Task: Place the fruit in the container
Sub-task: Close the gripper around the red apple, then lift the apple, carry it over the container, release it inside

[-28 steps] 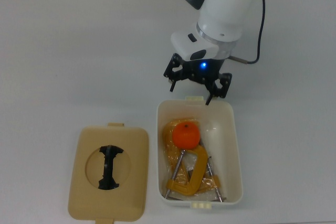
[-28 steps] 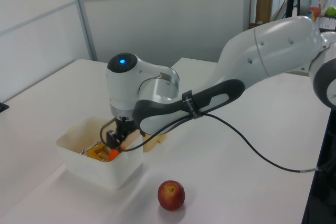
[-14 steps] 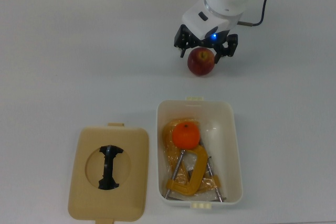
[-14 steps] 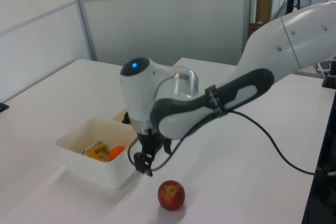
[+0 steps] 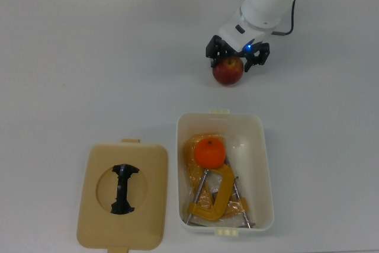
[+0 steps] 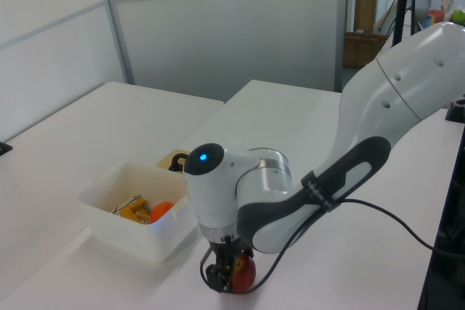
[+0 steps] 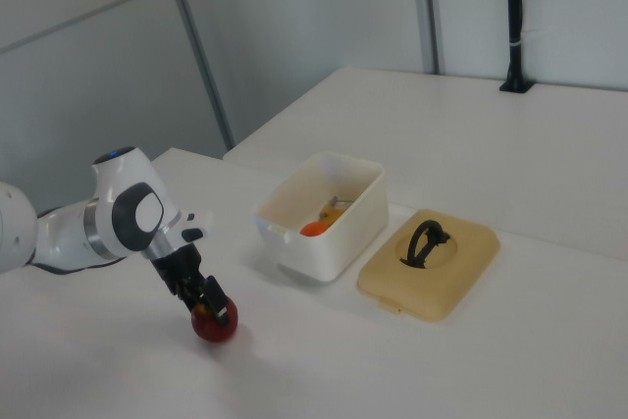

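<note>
Pincer [image 5: 237, 58] spread, straddling apple [image 5: 228, 71], seemingly touching; mandarin [image 5: 210, 152] inside tub [image 5: 265, 164].

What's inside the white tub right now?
The tub holds the mandarin, resting on yellow clamps. The tub floor beneath them is mostly covered. The apple is outside, on the table.

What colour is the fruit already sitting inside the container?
Bright orange: the mandarin in the cream-white container, clearest in the top view.
</note>
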